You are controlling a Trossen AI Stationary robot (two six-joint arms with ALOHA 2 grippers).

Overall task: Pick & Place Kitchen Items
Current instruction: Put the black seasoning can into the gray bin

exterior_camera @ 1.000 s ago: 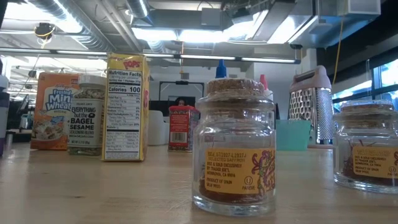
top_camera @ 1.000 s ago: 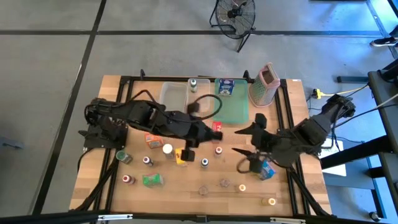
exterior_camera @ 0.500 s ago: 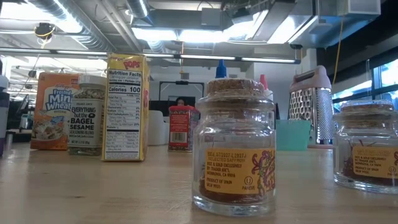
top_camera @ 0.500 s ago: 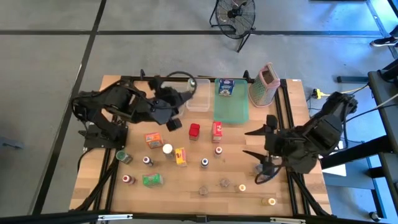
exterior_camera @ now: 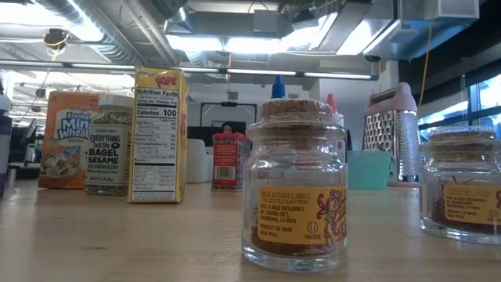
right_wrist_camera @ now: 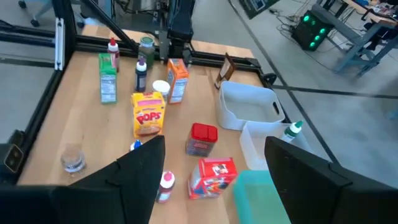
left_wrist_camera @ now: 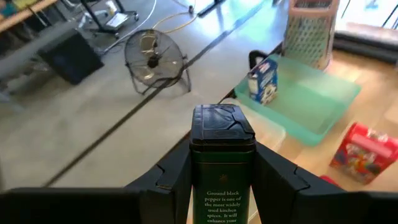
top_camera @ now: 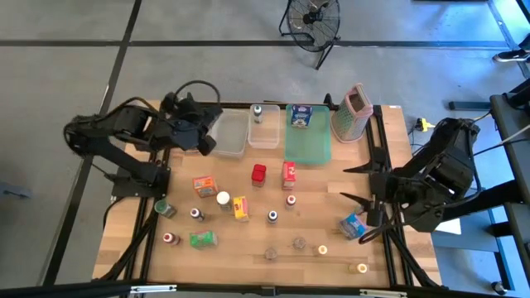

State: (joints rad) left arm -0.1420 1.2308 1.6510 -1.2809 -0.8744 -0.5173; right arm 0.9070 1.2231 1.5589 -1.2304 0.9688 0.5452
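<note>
My left gripper (top_camera: 203, 139) is at the table's far left, beside a clear tub (top_camera: 230, 132), shut on a dark green ground-pepper tin (left_wrist_camera: 222, 163) with a black lid. My right gripper (top_camera: 361, 189) hangs open near the right edge with nothing between its fingers. A blue box (top_camera: 354, 223) lies on the table just near-side of it. In the middle of the table stand a red tin (top_camera: 259, 174), a red box (top_camera: 289, 172), an orange box (top_camera: 203, 184), a yellow box (top_camera: 240, 208) and several small bottles. No gripper shows in the low view. My left gripper pinches the pepper tin between its two fingers, one on each side of the tin's body (left_wrist_camera: 200, 180), below the black lid. The tin stands upright along the fingers, lid end outward, lifted clear of the table.
A green tray (top_camera: 308, 141) with a blue-and-white carton (top_camera: 300, 117) and a metal grater (top_camera: 352, 112) stand at the far edge. A second clear tub (top_camera: 263, 134) holds a bottle. Cork-topped jars (top_camera: 299, 243) and a green box (top_camera: 203, 240) lie toward the near edge.
My left gripper has swung from the table's middle toward the far left corner, carrying the pepper tin and rolling as it went. My right gripper has drawn back toward the right edge, still open, away from the blue box, which stays on the table.
</note>
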